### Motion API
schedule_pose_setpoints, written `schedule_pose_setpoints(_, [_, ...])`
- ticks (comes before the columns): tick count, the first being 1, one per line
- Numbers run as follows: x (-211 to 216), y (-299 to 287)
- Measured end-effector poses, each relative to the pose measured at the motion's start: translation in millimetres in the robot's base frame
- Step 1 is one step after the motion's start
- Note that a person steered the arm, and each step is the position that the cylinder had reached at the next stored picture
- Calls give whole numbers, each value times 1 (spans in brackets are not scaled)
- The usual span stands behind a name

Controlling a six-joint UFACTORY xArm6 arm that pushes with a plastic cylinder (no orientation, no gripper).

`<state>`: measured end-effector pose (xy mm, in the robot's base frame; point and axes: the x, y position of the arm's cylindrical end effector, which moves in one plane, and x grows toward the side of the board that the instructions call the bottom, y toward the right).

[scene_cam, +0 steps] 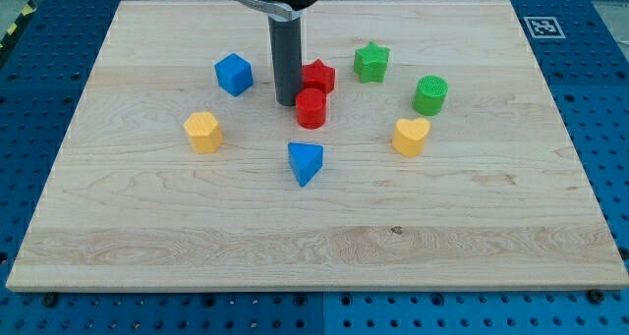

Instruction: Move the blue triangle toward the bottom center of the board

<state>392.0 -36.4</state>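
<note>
Wooden board (314, 247) fills most of the camera view, and its near edge sits at the view's bottom, on a blue table with holes (609, 129). Closest to that edge among the blocks is the blue triangle (305, 163), a little left of the middle, with bare wood all around it. Seven blocks lie on the board, plus one more, so eight in all. Two are blue: the triangle and a blue cube (234, 74) toward the view's top left. Two are red: a red cylinder (311, 108) and a red star (318, 77) just behind it, and they seem to touch. Two are yellow: a yellow block with many sides (202, 132) on the left and a yellow heart (411, 136) on the right. Two are green: a green star (371, 62) and a green cylinder (429, 95). My tip (286, 102) stands right beside the red cylinder, on its left side, and is above the blue triangle in the view, not touching it. The rod hides a bit of the red star. The mount above the rod is cut off by the view's top edge. It has no hand to open or close, only the rod. A small black and white tag (540, 26) sits by the board's top right corner.
</note>
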Motion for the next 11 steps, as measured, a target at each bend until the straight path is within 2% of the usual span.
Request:
schedule_pose_setpoints(2, [14,0])
schedule_pose_setpoints(6, [102,0])
schedule_pose_setpoints(9, [104,40])
schedule_pose_setpoints(11, [113,40])
